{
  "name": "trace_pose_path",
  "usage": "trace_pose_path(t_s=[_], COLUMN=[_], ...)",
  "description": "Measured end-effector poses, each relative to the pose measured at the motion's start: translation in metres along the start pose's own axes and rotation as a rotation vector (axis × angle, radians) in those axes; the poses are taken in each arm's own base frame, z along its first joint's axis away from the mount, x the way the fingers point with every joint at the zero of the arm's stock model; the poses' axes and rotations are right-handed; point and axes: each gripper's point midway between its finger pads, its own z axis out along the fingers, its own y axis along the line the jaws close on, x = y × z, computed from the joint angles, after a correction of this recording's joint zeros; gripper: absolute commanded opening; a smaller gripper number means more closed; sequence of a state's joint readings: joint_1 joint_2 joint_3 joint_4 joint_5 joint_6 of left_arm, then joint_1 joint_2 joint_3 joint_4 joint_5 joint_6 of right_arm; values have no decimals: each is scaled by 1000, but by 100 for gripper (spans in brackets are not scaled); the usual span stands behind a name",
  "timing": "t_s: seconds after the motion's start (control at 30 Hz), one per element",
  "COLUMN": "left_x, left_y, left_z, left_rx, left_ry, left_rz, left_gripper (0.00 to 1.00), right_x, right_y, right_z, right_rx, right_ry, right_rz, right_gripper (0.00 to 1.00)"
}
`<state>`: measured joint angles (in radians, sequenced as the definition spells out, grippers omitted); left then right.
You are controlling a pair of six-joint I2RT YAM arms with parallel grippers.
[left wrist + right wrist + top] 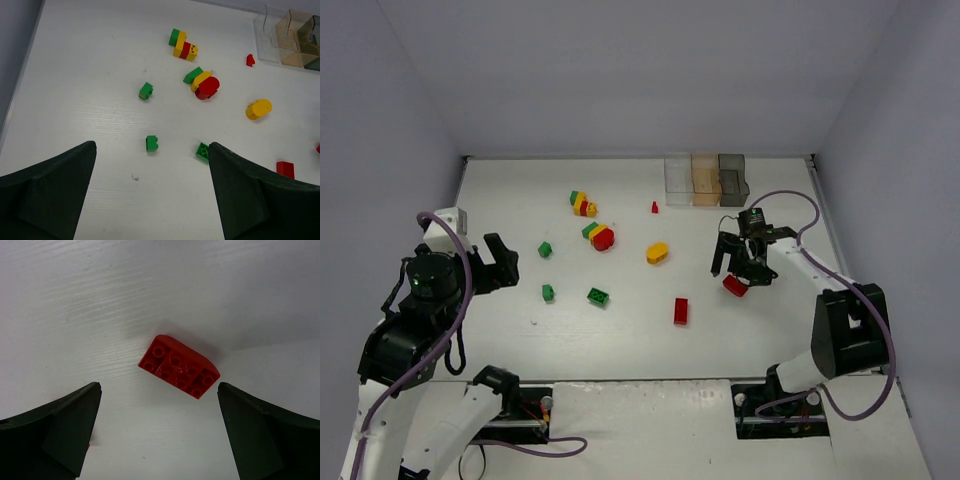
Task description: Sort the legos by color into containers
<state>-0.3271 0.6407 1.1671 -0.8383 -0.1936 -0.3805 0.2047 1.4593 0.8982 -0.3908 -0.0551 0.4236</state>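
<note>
At the left of the frame, the left hand (500,262) is spread wide over the white counter (500,190), and three green legos (598,296) lie just to its right. In the middle are two mixed clumps (599,236), a yellow lego (657,253) and a long red lego (681,311). At the upper right the containers (706,178) stand in a row, and below them the right hand (740,265) is spread wide over a red brick (179,366) that its fingers do not touch.

White links (460,425), black joints (495,382) and dark wedge fingers (50,195) are seen on the left arm (420,290) and right arm (845,335), each trailed by a purple cable (470,275); a green light (417,281), possibly, is set in the left
</note>
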Motion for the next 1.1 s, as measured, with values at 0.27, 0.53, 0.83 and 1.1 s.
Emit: trace_pose_path(t_s=[0.27,0.53,0.83,1.1], left_x=[4,10,10,11], left_y=[-4,-6,-7,-6], left_z=[1,5,5,5], left_rx=[19,26,29,27], left_ry=[15,37,39,44], left_rz=[-5,-10,-11,-10], left_gripper=[87,87,87,87], right_x=[13,21,23,-37], right_y=[-14,-15,-7,26], right_z=[26,39,39,18], right_rx=[80,94,80,8], right_ry=[72,116,114,-24], right_rz=[-15,-60,-97,-76], right_gripper=[97,78,30,30])
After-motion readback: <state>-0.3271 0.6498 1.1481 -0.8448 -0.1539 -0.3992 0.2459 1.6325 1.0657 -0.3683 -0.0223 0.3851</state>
